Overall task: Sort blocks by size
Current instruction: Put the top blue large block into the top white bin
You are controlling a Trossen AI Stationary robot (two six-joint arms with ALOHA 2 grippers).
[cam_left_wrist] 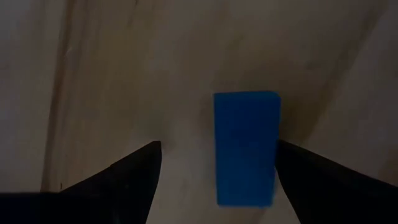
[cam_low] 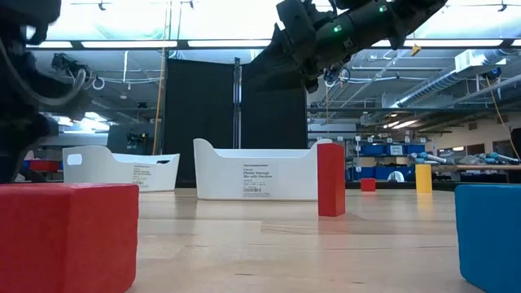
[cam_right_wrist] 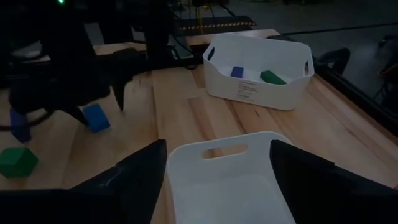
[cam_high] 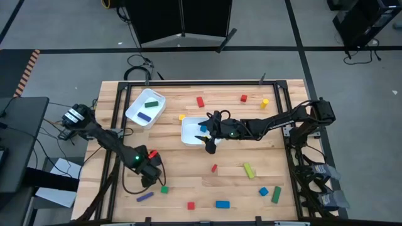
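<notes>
Blocks lie scattered over the counter; a blue block sits between the left hand's spread, empty fingers. It looks light, rigid and smooth, best pinched across its narrow flat sides. The right hand hovers unclenched over a white tray.

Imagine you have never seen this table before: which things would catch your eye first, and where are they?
Probably the two white trays: the far-left tray holds a blue and a green block, and the middle tray sits under the open right gripper. Next, the left gripper, open near the front-left edge, with a blue block lying between its fingers. Coloured blocks lie scattered over the rest of the wooden table.
</notes>
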